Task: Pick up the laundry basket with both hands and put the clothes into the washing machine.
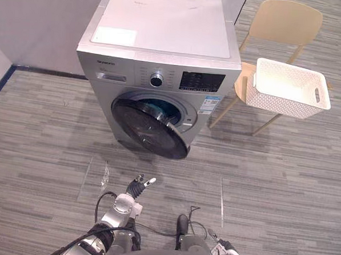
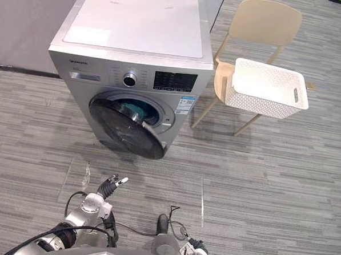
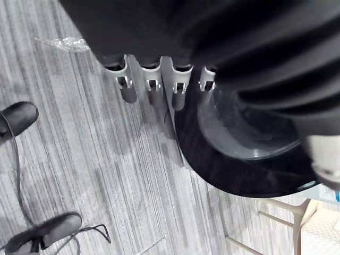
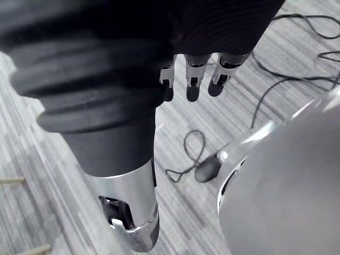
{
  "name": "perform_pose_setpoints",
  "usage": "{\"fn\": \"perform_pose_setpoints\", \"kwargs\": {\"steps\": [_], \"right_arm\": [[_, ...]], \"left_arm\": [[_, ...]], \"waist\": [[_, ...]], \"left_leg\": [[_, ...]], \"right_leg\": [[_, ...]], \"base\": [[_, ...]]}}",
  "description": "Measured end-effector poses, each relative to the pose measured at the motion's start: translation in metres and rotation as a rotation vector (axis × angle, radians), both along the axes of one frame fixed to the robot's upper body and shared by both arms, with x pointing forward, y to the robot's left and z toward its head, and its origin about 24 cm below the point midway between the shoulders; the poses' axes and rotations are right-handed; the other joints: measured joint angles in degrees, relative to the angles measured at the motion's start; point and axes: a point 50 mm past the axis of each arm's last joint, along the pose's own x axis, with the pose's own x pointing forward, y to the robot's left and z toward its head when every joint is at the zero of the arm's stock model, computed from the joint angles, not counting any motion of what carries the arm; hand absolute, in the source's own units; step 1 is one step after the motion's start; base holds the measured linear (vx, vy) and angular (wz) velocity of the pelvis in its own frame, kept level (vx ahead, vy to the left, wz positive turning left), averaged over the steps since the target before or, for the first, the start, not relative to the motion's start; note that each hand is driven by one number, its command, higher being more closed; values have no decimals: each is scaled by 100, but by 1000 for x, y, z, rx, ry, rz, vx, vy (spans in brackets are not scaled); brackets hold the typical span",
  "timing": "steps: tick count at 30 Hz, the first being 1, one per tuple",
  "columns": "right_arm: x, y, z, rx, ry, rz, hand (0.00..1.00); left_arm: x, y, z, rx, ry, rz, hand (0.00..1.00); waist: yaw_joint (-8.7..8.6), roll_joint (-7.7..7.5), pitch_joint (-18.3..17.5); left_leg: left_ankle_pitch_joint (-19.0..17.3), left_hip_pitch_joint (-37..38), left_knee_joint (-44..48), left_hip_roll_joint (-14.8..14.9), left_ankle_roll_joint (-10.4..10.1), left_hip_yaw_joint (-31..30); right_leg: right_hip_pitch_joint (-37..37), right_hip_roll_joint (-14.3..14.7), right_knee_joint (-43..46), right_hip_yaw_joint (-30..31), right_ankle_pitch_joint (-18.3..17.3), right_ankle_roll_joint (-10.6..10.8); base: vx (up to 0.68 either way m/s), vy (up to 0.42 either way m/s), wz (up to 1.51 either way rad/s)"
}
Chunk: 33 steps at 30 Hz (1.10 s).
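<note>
Late stage, by appearance. The white laundry basket [image 1: 275, 102] sits on a beige chair [image 1: 285, 20] at far right and looks empty. Something blue-green [image 1: 158, 110] shows inside the washing machine [image 1: 164, 24], whose door [image 1: 150, 130] hangs open. Left hand [image 1: 139, 187] and right hand [image 4: 194, 79] hang low and near, fingers loosely extended, holding nothing. Closing the door may be all that is left.

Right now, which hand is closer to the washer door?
The left hand, held out low in front of the open washer door; the right hand hangs further back.
</note>
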Motion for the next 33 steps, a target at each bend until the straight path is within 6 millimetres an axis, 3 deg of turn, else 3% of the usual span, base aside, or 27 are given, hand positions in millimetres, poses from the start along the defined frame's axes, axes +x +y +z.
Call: {"fn": "perform_pose_setpoints", "kwargs": {"steps": [5, 9, 12, 20, 26, 28, 30, 32, 33], "right_arm": [[-19, -1, -6, 35, 56, -64, 0], [-34, -1, -10, 56, 113, -107, 0], [-35, -2, -10, 62, 112, -133, 0], [-23, -1, -9, 71, 80, -118, 0], [-14, -3, -7, 49, 70, -18, 0], [-8, -4, -6, 32, 74, 35, 0], [-1, -3, -5, 20, 75, 96, 0], [0, -4, -4, 19, 70, 100, 0], [0, -7, -4, 13, 70, 104, 0]], "left_arm": [[-17, 30, -19, 94, 110, 83, 0], [-44, 70, -34, 131, 232, 272, 0], [-64, 88, -41, 133, 292, 380, 0], [-106, 99, -54, 122, 411, 514, 0], [-111, 95, -56, 92, 420, 551, 0], [-113, 92, -56, 77, 425, 566, 0], [-112, 91, -56, 72, 421, 565, 0], [-112, 90, -56, 76, 417, 553, 0], [-111, 87, -56, 80, 413, 527, 0]], "waist": [[-54, -34, -59], [-86, -32, -84], [-68, -4, -121], [2, 16, -148], [87, 123, -251], [91, 123, -264], [126, 110, -258], [149, 1, -241], [118, -1, -237]], "left_leg": [[-27, 120, 22, 47, -37, 48], [-41, 287, 30, 60, -38, 89], [-67, 323, 29, 71, -65, 87], [-84, 325, -2, 50, -91, -85], [-89, 316, -6, -82, -60, -338], [-106, 331, -5, -170, -27, -511], [-192, 416, -4, -317, 91, -658], [-360, 626, -7, -578, 230, -884], [-446, 739, -7, -716, 280, -1159]], "right_leg": [[138, 55, -143, 38, 58, 29], [347, 84, -276, 37, 148, -63], [383, 92, -278, 19, 143, -70], [488, 77, -310, -169, 96, -94], [625, -35, -280, -446, -38, -6], [734, -132, -242, -627, -135, 74], [706, -333, 250, -791, -452, 132], [739, -670, 977, -996, -722, 24], [551, -908, 1910, -1036, -665, -224]], "base": [[37, -35, -7], [54, -26, -4], [0, 0, 0], [-25, -13, 11], [1, 4, 23], [37, 31, 47], [86, 96, 53], [138, 132, 69], [120, 121, 97]]}}
